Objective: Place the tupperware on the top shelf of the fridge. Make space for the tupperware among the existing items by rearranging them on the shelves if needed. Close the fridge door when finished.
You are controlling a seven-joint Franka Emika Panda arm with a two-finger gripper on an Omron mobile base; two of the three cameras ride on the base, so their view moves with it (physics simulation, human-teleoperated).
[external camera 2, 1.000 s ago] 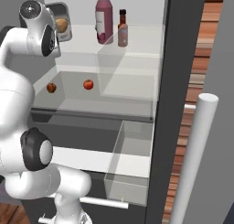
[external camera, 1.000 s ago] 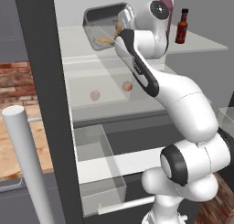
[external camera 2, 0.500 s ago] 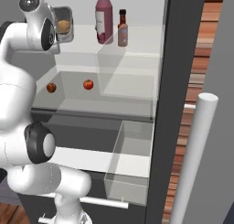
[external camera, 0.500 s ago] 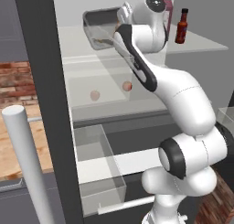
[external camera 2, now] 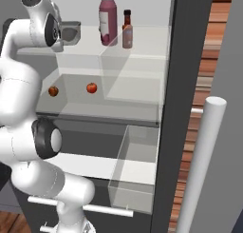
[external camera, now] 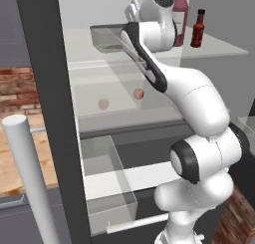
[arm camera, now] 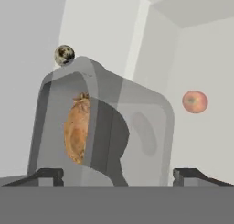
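At the left end of the top shelf (external camera: 149, 56) rests the tupperware (external camera: 107, 39), well apart from the tall bottle (external camera 2: 108, 17) and sauce bottle (external camera 2: 127, 29); the tool (arm camera: 118, 175) stands open astride it, gripping nothing; it looks a light, rigid, smooth-walled box, best pinched across opposite side walls.

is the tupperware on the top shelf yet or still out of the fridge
On it. The tupperware rests on the top shelf, left of the pinkish-red bottle; the gripper fingers stand open either side.

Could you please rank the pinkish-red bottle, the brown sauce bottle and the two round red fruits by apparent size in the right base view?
1. pinkish-red bottle
2. brown sauce bottle
3. The two red fruits look alike; I would not rank them.
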